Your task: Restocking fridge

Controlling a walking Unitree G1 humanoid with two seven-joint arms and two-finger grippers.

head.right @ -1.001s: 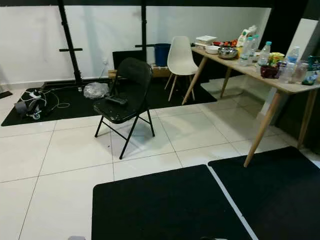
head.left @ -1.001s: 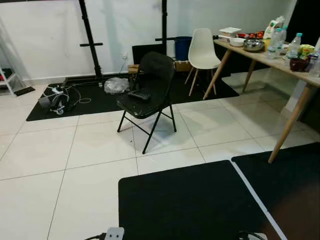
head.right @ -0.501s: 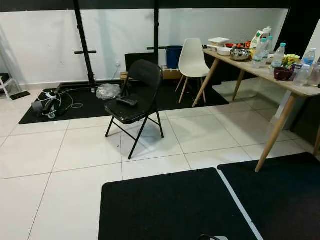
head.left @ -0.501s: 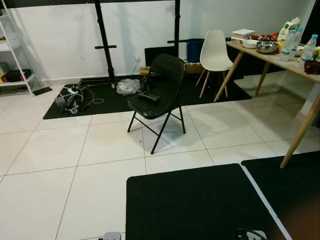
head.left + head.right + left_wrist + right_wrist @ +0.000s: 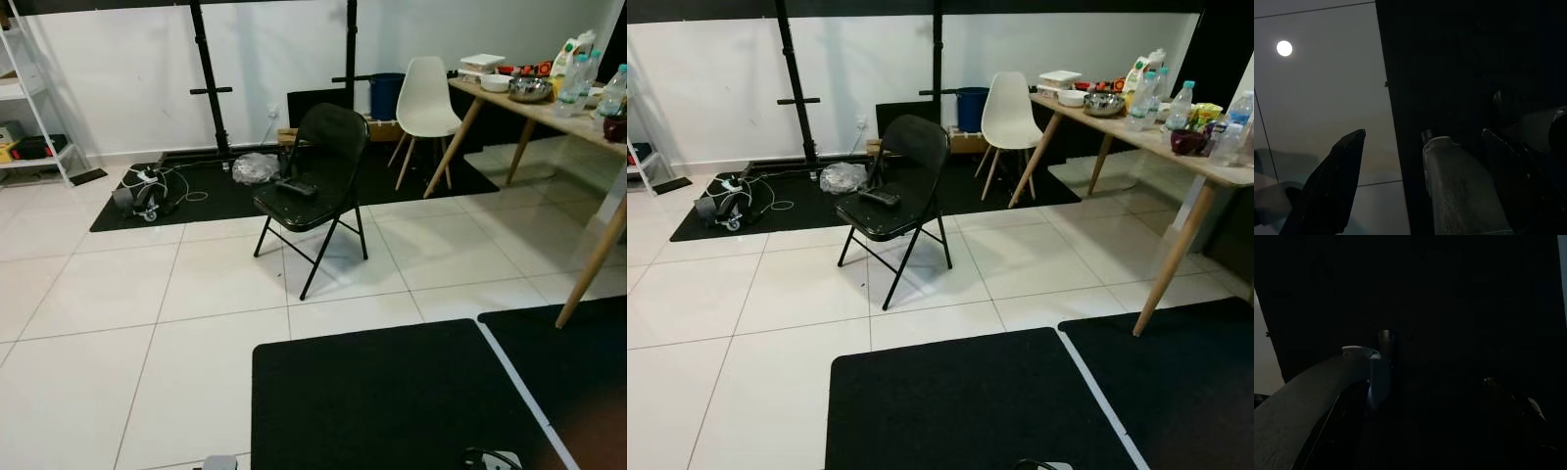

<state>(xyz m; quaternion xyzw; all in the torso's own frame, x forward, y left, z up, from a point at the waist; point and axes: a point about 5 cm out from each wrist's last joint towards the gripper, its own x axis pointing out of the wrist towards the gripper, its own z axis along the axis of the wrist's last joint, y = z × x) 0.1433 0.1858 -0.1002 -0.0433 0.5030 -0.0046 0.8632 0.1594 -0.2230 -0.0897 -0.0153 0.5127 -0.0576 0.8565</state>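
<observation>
Against the right side of the room stands a wooden table (image 5: pixel 1120 124) carrying water bottles (image 5: pixel 1181 104), a steel bowl (image 5: pixel 1104 104), white containers (image 5: pixel 1060 78) and food packs. Both arms hang low and idle. My left gripper (image 5: pixel 1422 142) is open over the edge where white tile meets a black mat, with nothing between its black fingers (image 5: pixel 1337 186). The right wrist view is very dark; my right gripper (image 5: pixel 1400 396) hangs over black mat.
A black folding chair (image 5: pixel 313 186) with a dark object on its seat (image 5: pixel 297 187) stands mid-floor. Behind it are a white chair (image 5: pixel 428 93), a blue bin (image 5: pixel 384 93), black rack posts (image 5: pixel 208 88), cables (image 5: pixel 147 191) and a white shelf (image 5: pixel 29 98). Black mats (image 5: pixel 392 392) lie nearest me.
The whole picture has shifted right, so the camera has turned a little left and the white shelf has come into view. Nothing in the room has moved.
</observation>
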